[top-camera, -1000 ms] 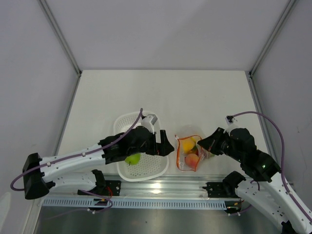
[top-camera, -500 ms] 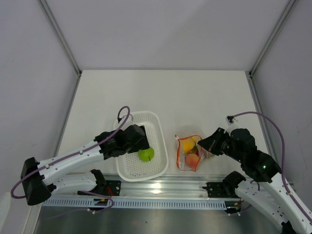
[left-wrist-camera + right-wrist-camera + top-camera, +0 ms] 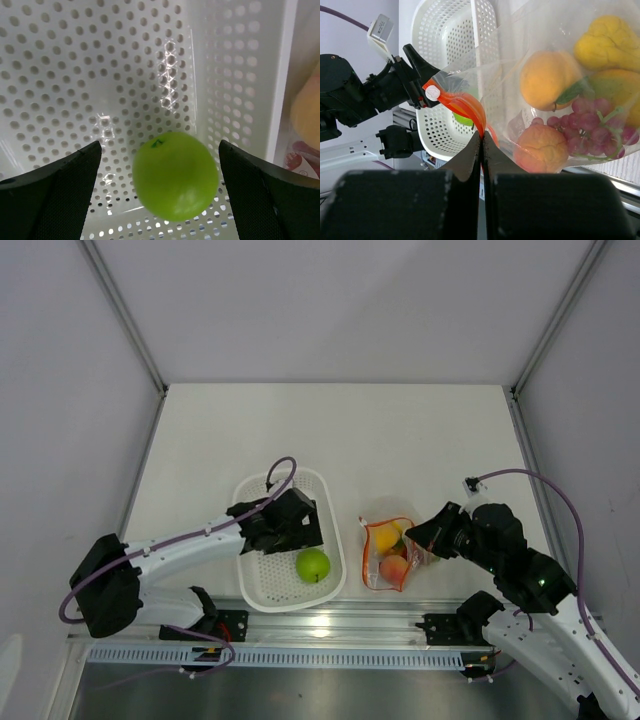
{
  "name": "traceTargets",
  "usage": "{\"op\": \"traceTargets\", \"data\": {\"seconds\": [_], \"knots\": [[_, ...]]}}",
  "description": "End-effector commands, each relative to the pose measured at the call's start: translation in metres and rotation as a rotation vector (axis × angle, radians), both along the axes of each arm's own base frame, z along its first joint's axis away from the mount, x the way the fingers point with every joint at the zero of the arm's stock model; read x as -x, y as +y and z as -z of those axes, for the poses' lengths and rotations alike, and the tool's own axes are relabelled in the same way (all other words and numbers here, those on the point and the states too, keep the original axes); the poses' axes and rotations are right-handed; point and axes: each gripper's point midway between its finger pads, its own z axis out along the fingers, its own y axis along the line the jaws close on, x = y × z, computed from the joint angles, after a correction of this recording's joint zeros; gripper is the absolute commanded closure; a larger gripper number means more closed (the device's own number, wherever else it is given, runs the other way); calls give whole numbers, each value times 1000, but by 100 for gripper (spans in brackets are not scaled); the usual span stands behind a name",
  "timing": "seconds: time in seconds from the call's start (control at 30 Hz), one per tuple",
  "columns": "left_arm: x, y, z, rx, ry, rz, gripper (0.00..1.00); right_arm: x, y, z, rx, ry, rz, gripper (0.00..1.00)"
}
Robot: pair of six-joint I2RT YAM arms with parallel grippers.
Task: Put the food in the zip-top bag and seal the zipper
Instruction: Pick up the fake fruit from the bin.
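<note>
A green apple (image 3: 313, 564) lies loose in the front right corner of the white perforated basket (image 3: 250, 585). My left gripper (image 3: 303, 538) hovers just behind it. In the left wrist view that gripper (image 3: 160, 150) is open, its fingers (image 3: 55, 195) wide apart on either side of the apple (image 3: 175, 175) without touching it. The clear zip-top bag (image 3: 388, 552) lies right of the basket. It holds an orange (image 3: 547, 75), a pear (image 3: 607, 45), a mango (image 3: 615, 87), grapes (image 3: 590, 125) and a peach (image 3: 540, 147). My right gripper (image 3: 481, 137) is shut on the red-orange zipper (image 3: 465, 105), and the mouth gapes.
The basket's right wall (image 3: 240, 75) stands between the apple and the bag. An aluminium rail (image 3: 330, 625) runs along the near table edge just in front of both. Grey walls enclose the white table (image 3: 330, 430).
My left gripper has drawn back from the basket's right rim and now sits over the basket, still open. The apple has rolled right to the front right corner. The right arm and bag are unchanged.
</note>
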Motion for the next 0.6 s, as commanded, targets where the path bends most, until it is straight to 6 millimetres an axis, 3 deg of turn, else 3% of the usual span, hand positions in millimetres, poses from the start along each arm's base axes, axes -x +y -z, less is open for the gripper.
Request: {"op": "traceTargets", "data": {"seconds": [0.0,0.23,0.57], "knots": [[-2,-27,-8,119,-15,80,0,-4,-3,0,15,-22,17,100],[8,-29,-2,157,11,96,0,-5,-4,2,20,-18,20,100],[30,10,3,42,76,-4,1,-5,-1,8,18,-9,13,100]]}}
